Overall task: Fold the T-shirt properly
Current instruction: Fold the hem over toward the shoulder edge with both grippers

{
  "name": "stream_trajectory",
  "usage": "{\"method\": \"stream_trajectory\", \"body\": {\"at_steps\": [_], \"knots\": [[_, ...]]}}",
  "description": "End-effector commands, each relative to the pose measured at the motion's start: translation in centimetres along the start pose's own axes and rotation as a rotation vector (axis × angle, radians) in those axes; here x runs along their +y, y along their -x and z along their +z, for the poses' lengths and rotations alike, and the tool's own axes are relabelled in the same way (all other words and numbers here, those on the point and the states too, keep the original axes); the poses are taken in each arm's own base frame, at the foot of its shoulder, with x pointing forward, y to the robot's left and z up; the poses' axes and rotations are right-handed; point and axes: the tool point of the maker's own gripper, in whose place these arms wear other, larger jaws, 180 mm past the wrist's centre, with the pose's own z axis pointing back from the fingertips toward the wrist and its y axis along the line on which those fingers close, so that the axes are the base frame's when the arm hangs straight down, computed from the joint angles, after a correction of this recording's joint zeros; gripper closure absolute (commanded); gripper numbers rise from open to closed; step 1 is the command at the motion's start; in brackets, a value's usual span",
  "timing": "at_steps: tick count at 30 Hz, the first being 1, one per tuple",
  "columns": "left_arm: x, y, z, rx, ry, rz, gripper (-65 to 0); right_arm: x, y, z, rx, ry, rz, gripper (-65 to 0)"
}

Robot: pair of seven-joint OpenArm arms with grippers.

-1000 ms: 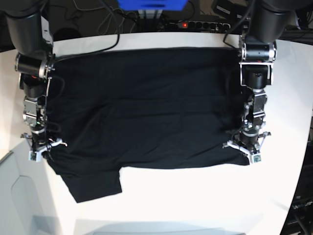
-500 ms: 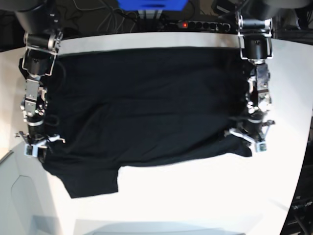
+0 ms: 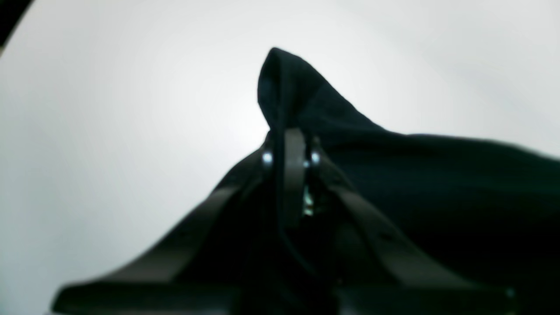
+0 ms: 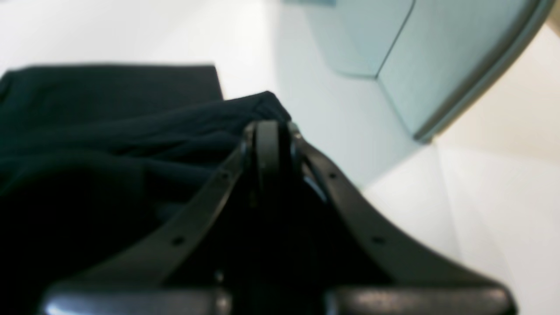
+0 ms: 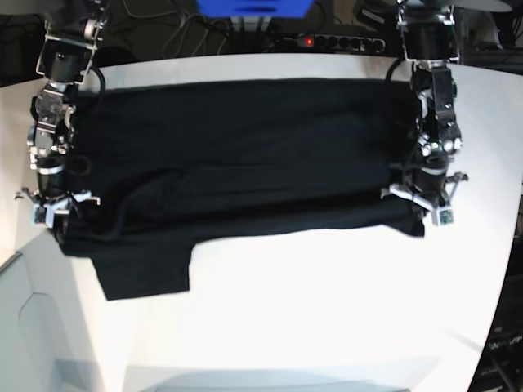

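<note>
Seen first from the left wrist view, the left gripper (image 3: 291, 146) is closed, its fingers (image 3: 292, 175) pressed together on a pinch of the T-shirt (image 3: 437, 183). A peak of black cloth is raised just beyond the fingertips, and the rest of the cloth falls away to the right over the white table (image 3: 109, 131). Much of this view is blurred.

From the right wrist view, the right gripper (image 4: 267, 131) is likewise closed, with its fingers (image 4: 267, 148) clamped on a bunched edge of the T-shirt (image 4: 109, 144). Black cloth is spread to the left of the gripper, and a flatter square-cornered part is seen farther off. To the right, the white table (image 4: 481, 218) is met by a pale grey panel (image 4: 393, 43) with a curved edge.

In the base view, the T-shirt (image 5: 245, 155) is laid across the far half of the table (image 5: 327, 310), stretched from left to right between the two arms. The left gripper (image 5: 425, 200) is seen at the right side of the picture, gripping the near right edge of the cloth. The right gripper (image 5: 51, 204) is seen at the left side, gripping the near left edge. A loose flap of cloth is hung nearer, at the left, lying flat on the table. A power strip (image 5: 327, 41) with a red light is seen beyond the far edge.
</note>
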Motion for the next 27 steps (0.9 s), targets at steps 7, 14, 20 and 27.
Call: {"method": "stream_trajectory", "body": {"at_steps": [7,14,20,27], "knots": [[0.8,2.8,1.0,0.036,-0.025,0.027,0.0,-2.3,0.8,2.0,-0.012,0.064,-0.024,0.0],[0.6,3.8,1.4,0.065,-0.033,0.069,-1.9,-2.3,2.3,3.0,0.032,0.061,-0.017,-0.1],[-0.2,2.7,2.1,0.077,-0.014,0.063,-21.9,-2.5,1.9,3.0,0.016,0.067,-0.016,-23.1],[2.1,0.0,3.5,-0.014,-0.075,0.120,-29.8,-2.4,-1.6,3.5,-0.077,0.082,-0.007,-31.5]]}}
